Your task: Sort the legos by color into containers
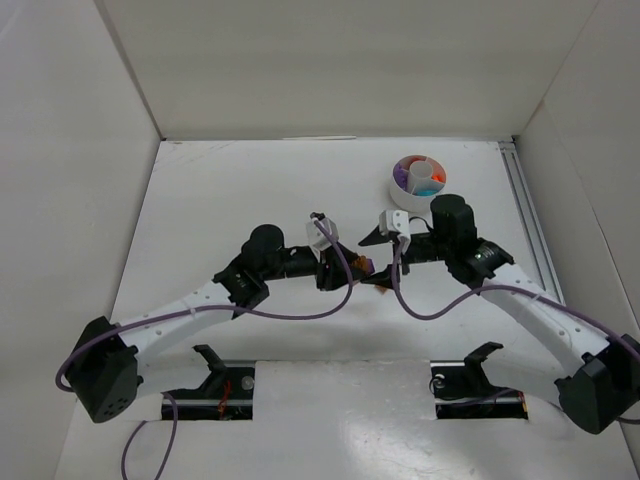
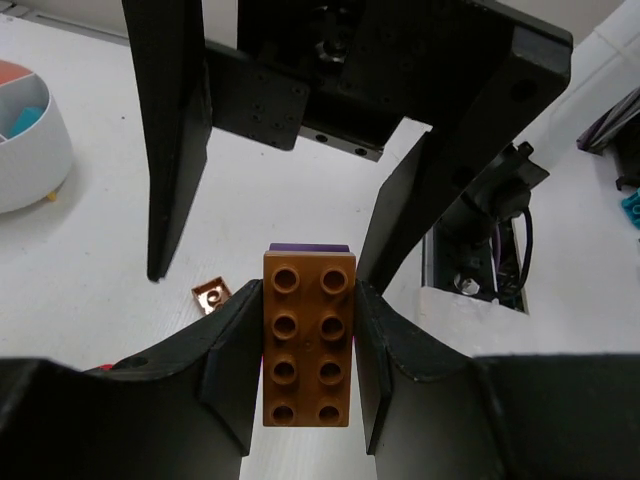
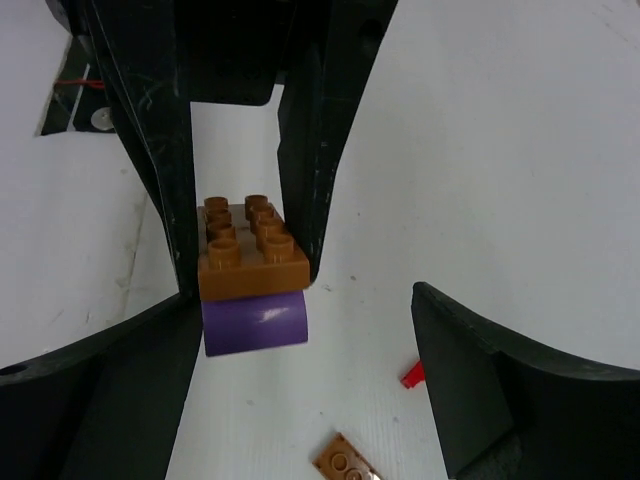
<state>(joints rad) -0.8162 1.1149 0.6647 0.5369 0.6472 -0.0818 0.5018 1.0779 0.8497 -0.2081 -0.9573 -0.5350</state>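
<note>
Left gripper (image 2: 308, 322) was clamped on the brown brick (image 2: 308, 365). Right gripper (image 3: 315, 335) stood spread wide and likely needed to close squarely on the purple piece (image 3: 255, 323) stuck beneath, then pull straight.

Overhead camera looks down on the table (image 1: 250, 190) while opposed wrist cameras share a close view of one brown brick (image 2: 308, 340).

The brown brick (image 2: 308, 340) hides all but a sliver of the purple piece (image 2: 310, 246) beneath. The white tub (image 2: 25, 150) runs off the left edge. A black finger (image 3: 490, 390) covers most of a red scrap (image 3: 411, 376).
</note>
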